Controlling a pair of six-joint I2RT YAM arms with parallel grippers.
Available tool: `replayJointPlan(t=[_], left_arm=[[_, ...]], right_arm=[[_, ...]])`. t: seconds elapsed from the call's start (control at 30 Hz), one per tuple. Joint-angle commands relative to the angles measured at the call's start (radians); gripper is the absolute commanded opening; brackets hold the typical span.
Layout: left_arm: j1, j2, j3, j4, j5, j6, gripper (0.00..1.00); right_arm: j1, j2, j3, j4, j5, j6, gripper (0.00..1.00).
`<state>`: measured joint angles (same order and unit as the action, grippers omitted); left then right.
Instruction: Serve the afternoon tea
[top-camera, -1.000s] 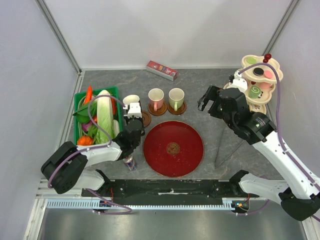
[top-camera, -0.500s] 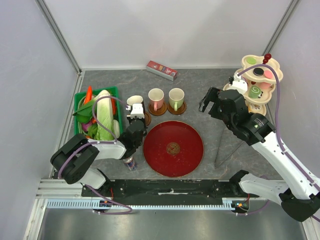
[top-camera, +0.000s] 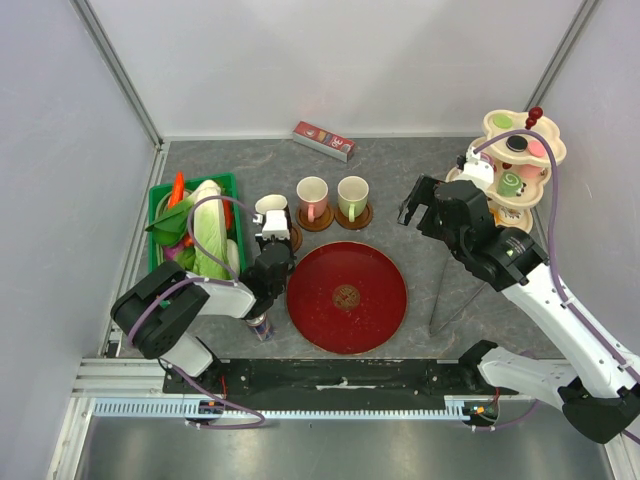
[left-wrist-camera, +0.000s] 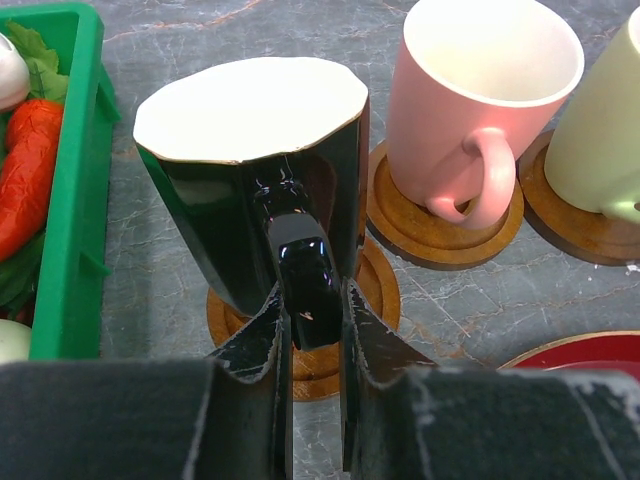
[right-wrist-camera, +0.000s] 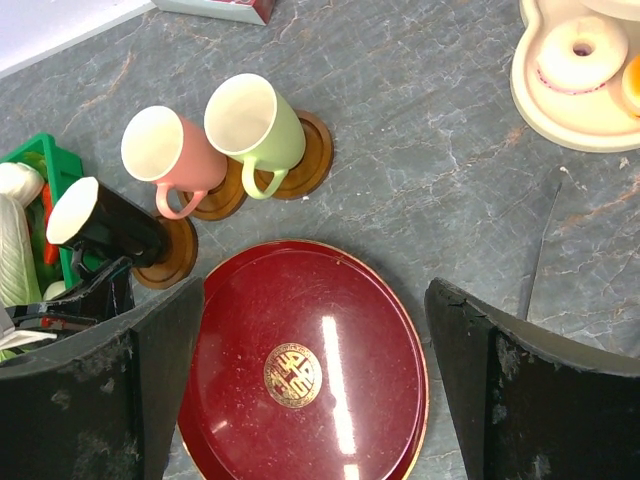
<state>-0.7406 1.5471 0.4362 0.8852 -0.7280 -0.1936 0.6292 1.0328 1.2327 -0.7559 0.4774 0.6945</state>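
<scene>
My left gripper (left-wrist-camera: 310, 335) is shut on the handle of the black mug (left-wrist-camera: 250, 180). The mug leans away from me over a brown saucer (left-wrist-camera: 378, 290); I cannot tell whether it rests on it. The same gripper (top-camera: 272, 235) and mug (top-camera: 267, 205) show in the top view. The pink mug (left-wrist-camera: 470, 110) and the pale green mug (left-wrist-camera: 600, 130) stand upright on their own saucers to the right. My right gripper (right-wrist-camera: 318, 290) is open and empty, high above the round red tray (right-wrist-camera: 310, 350). The cream tier stand (top-camera: 490, 122) with pastries is at the far right.
A green crate of vegetables (top-camera: 160, 192) stands left of the black mug. A small drink can (top-camera: 260, 325) stands by the left arm. A red box (top-camera: 323, 140) lies at the back. A thin dark rod (top-camera: 455, 300) lies right of the tray. A pale donut (right-wrist-camera: 580, 55) sits on the stand's bottom tier.
My left arm has shifted the black mug slightly to the right, over its saucer. The right arm has hardly moved.
</scene>
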Motion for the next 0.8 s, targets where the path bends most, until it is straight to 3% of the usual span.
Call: replayJointPlan(t=[0.0,0.3,0.53,0.77], left_arm=[[0.003,-0.005,0.007,0.078,-0.039,-0.089,0.02],[-0.005,-0.021,0.006,0.021,-0.04,-0.101,0.18],[-0.039,-0.035,-0.014,-0.006,-0.08,-0.112,0.36],[-0.074,-0.03,-0.001,-0.043,-0.123,-0.106,0.43]], right_arm=[[0.0,-0.022,-0.009,0.03,0.032,-0.012,0.98],[0.0,-0.034,-0.021,0.039,0.03,-0.013,0.98],[0.001,-0.043,-0.032,0.047,0.021,-0.02,0.98],[0.0,-0.05,-0.041,0.049,0.013,-0.007,0.98]])
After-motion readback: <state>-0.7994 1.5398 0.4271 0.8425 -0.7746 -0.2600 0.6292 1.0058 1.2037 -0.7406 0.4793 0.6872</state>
